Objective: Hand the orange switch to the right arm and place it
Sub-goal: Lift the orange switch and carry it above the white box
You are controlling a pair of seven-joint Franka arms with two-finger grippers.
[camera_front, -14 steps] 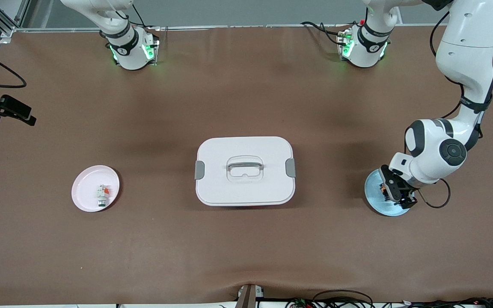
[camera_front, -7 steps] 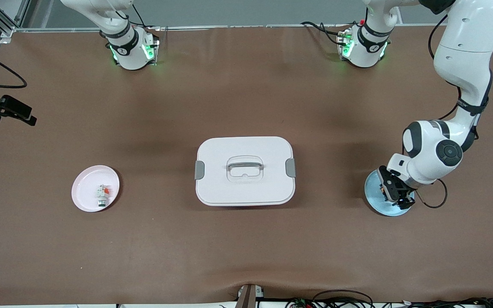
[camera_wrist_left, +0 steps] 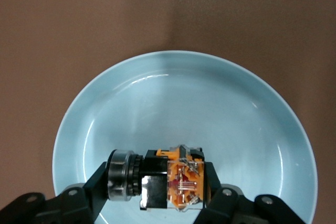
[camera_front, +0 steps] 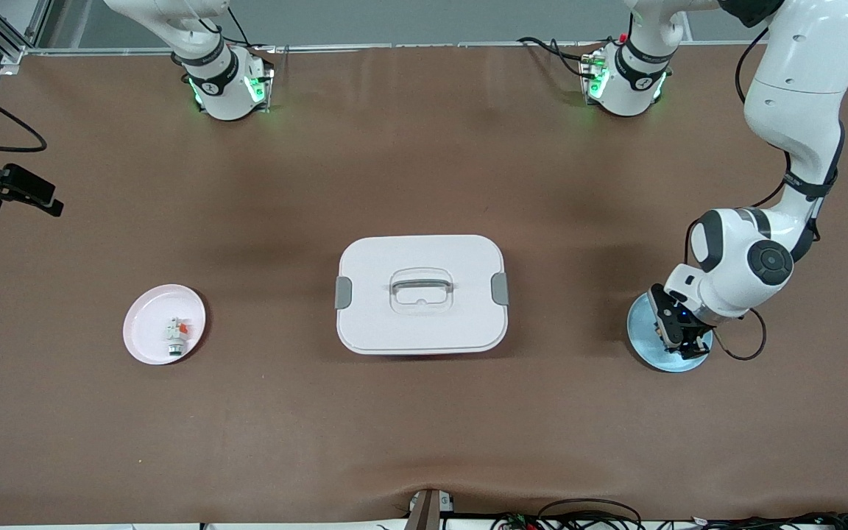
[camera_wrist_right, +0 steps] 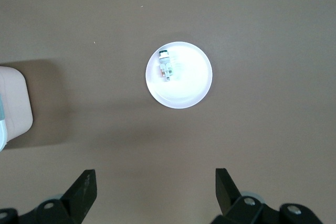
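1. Brown table mat throughout; white lidded box mid-table; blue plate at the left arm's end, pink plate at the right arm's end.
2. Left gripper is down in the blue plate, clenched on the orange switch; one finger against the ribbed metal collar end, the other against the orange terminal end; switch lies on its side between them, at or just above the plate floor.
3. Right gripper hangs high over the mat with the pink plate below it, fingers spread wide, nothing in them; that arm waits; pink plate holds a white-grey part with a red tab, not our target.
4. Handling, my read: small, light, rigid plastic and metal; won't deform; smooth round collar looks slippery and could roll or pivot in a two-point pinch.
5. Exposed metal contacts on the orange end look like the delicate bit; avoid squeezing them hard.
6. Current grip is end-to-end along the length; for the handover the right gripper probably should take the black square mid-body across its flat sides, which stay free between the left fingers.
7. Risk: tiny part, little free surface for a second grip; misalignment likely drops it.
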